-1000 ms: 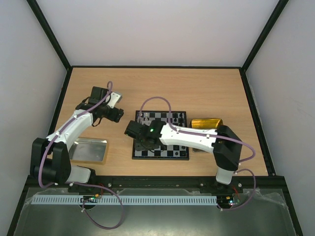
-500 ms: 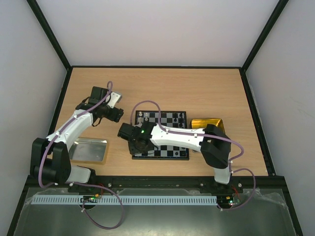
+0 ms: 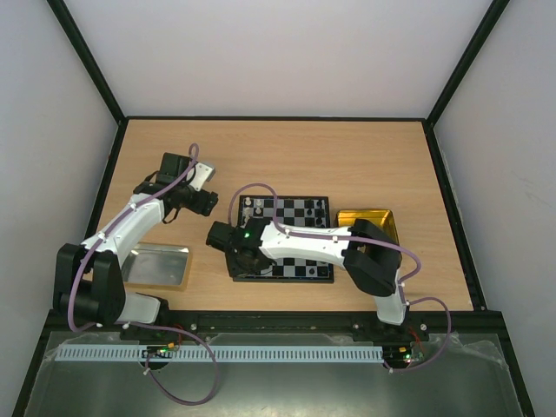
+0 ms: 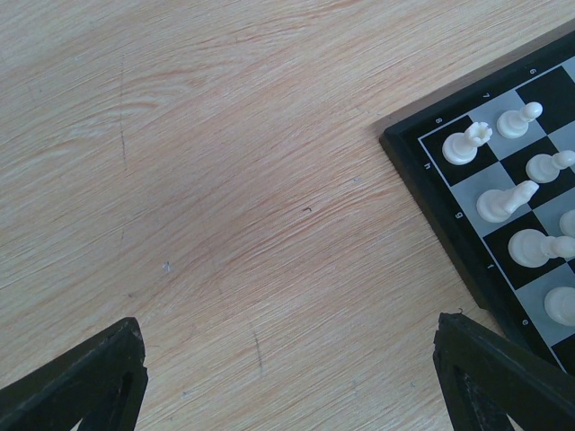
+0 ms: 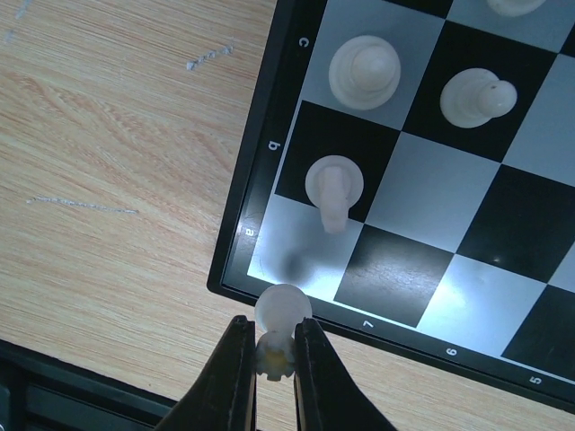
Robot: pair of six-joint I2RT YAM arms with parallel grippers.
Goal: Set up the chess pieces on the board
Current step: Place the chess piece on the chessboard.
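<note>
Your right gripper [image 5: 272,337] is clamped on a white chess piece [image 5: 283,310] at the near-left corner of the board [image 5: 241,235]. Your left gripper [image 4: 287,323] hangs wide apart above the worktop [image 4: 225,180], left of the board.

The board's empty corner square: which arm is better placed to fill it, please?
Right: the right pincer holds a white piece close beside the corner square; the left pincer hangs open off the board.

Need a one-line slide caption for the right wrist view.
Right end effector holds a white chess piece over a corner of the chessboard, beside white pieces already placed.
</note>
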